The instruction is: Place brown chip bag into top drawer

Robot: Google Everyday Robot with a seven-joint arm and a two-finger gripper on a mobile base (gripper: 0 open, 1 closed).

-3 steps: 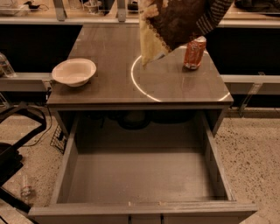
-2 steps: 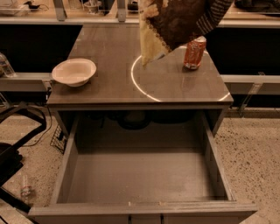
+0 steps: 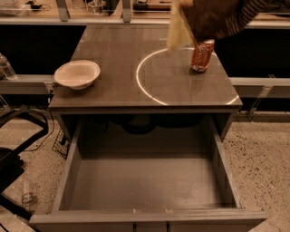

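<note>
Gripper (image 3: 242, 13), at the upper right edge of the frame, releases the brown chip bag (image 3: 213, 18) aloft over the table (image 3: 122, 54). The bag is crumpled dark-brown foil, its pale yellow-tan end dangling at the left. A white bowl (image 3: 77, 74) sits far left, the soda can (image 3: 202, 55) stands under the bag, and the top drawer (image 3: 149, 181) gapes open below.

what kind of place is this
Likely a lab or office: grey counter with open top drawer, speckled floor, loose cables. The gripper is at top right, at the brown chip bag.

Dark claw (image 3: 244, 17), pale-ribbed, at top right.
</note>
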